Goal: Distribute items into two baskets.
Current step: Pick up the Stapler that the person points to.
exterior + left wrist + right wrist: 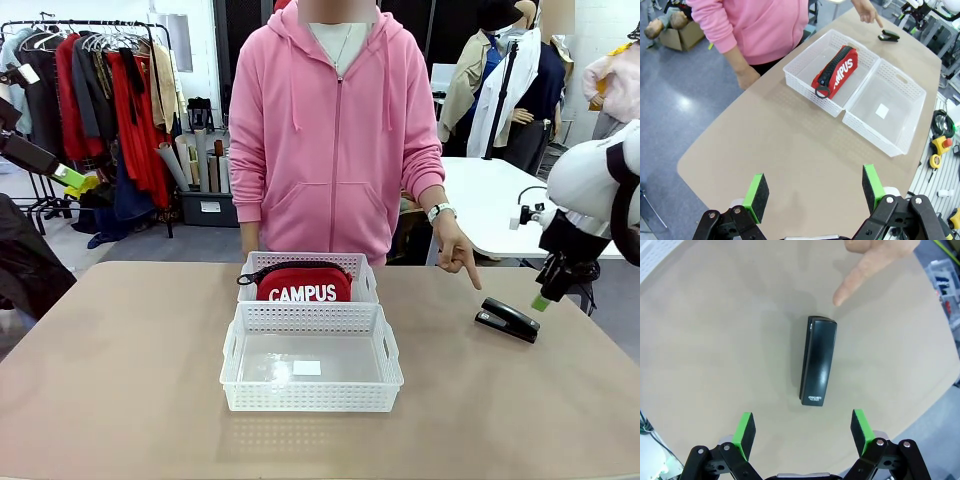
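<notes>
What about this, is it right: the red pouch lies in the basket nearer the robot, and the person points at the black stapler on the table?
Not quite. The front view shows the red pouch in the far basket, nearer the person, not the near basket. The person's hand does point at the black stapler on the table.

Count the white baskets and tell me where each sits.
2. The near basket sits mid-table on the robot's side, empty; the far basket stands right behind it, holding the red pouch. None looks hidden.
</notes>
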### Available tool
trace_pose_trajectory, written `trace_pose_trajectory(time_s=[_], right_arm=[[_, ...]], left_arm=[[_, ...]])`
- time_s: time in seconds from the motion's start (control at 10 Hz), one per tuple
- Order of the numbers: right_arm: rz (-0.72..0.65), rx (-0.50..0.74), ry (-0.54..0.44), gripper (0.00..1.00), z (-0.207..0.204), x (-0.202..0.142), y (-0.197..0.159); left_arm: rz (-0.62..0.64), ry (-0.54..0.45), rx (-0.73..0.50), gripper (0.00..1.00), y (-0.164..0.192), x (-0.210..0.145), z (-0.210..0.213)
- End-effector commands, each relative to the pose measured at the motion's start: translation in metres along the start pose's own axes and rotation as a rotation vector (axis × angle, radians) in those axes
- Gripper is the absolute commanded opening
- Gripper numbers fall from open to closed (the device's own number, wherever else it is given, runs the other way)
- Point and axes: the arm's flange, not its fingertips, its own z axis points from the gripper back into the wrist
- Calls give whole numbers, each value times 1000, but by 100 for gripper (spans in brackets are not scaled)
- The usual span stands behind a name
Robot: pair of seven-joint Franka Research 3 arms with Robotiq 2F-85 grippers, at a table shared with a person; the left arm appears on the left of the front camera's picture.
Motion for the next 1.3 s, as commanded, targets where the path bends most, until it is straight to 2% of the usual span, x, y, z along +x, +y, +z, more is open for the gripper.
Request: trace_pose_trajectory(time_s=[0.0,0.6,1.2], right_arm=[[32,-2,-44,100,-15,1,-2],[37,2,28,100,-66,9,-15],[15,28,15,100,-90,11,-27]], left_arm=[[-1,-3,3,97,-1,0,0],[-1,-3,3,97,-1,0,0],[-1,-3,3,97,-1,0,0]])
